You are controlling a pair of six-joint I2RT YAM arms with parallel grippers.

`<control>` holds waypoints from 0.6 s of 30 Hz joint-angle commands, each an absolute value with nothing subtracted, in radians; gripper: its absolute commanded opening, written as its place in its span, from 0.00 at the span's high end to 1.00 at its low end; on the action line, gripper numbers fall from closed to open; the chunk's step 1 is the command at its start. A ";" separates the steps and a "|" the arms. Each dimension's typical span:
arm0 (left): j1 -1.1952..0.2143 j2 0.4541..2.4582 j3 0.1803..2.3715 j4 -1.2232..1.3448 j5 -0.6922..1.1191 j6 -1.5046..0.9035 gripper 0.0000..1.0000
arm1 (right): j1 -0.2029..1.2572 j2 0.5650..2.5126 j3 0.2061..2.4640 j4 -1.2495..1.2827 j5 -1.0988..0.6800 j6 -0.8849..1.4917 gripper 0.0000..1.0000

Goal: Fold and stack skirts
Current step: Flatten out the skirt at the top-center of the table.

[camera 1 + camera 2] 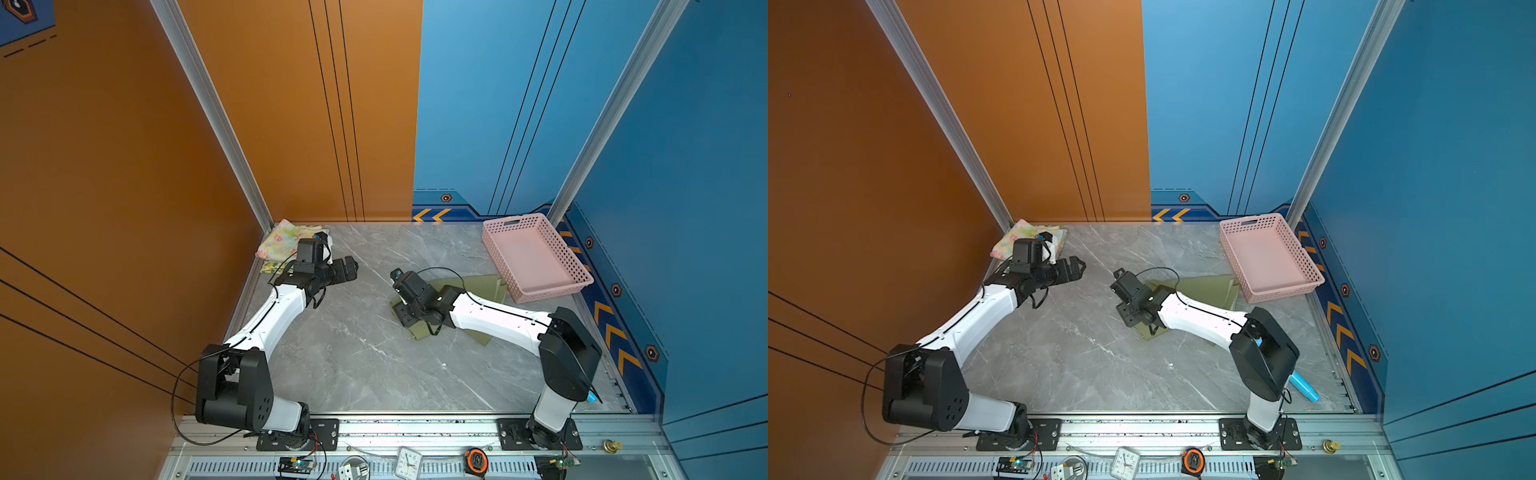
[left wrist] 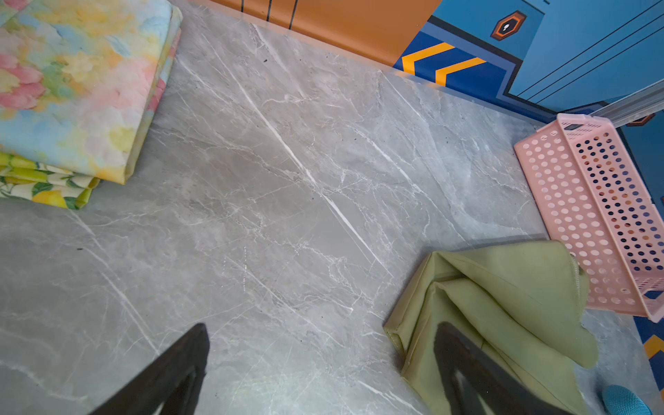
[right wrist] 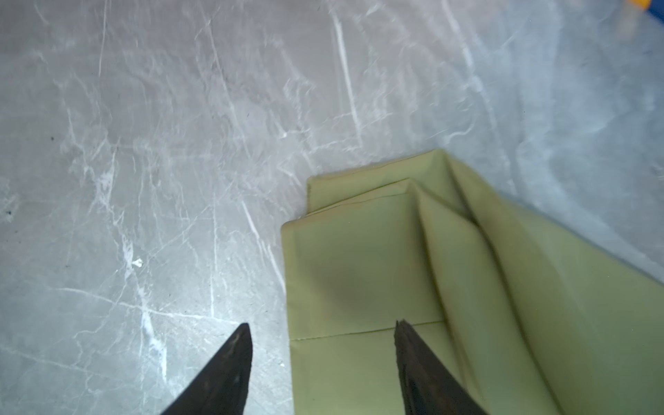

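Note:
The olive green skirt (image 1: 478, 286) (image 1: 1204, 286) lies partly folded on the grey marble table, right of centre, with the right arm over part of it. My right gripper (image 1: 407, 318) (image 3: 323, 323) hovers low over its near-left corner, open, one finger over bare table and one over the olive skirt (image 3: 359, 269). The pastel flowered skirt (image 1: 282, 241) (image 2: 72, 90) lies folded on the lemon-print skirt (image 1: 269, 267) (image 2: 46, 187) in the far left corner. My left gripper (image 1: 349, 266) (image 2: 321, 334) hangs wide open and empty just right of that stack.
A pink perforated basket (image 1: 498, 249) (image 2: 560, 201) stands empty at the far right, touching the olive skirt's far edge. A blue cylinder (image 1: 1304, 386) lies near the right arm's base. A clock (image 1: 409, 461) and a tape measure (image 1: 477, 460) sit on the front rail.

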State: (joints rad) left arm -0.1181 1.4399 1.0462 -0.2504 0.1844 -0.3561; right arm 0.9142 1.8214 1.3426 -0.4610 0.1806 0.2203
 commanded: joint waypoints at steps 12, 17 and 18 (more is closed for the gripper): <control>-0.088 1.471 1.088 -0.303 0.160 -0.343 0.02 | 0.916 2.103 1.537 -0.526 0.275 0.248 0.48; -0.087 1.474 1.088 -0.304 0.166 -0.345 0.02 | 0.881 2.132 1.610 -0.543 0.323 0.262 1.00; -0.087 1.474 1.087 -0.305 0.165 -0.345 0.02 | 0.877 2.117 1.609 -0.543 0.324 0.265 1.00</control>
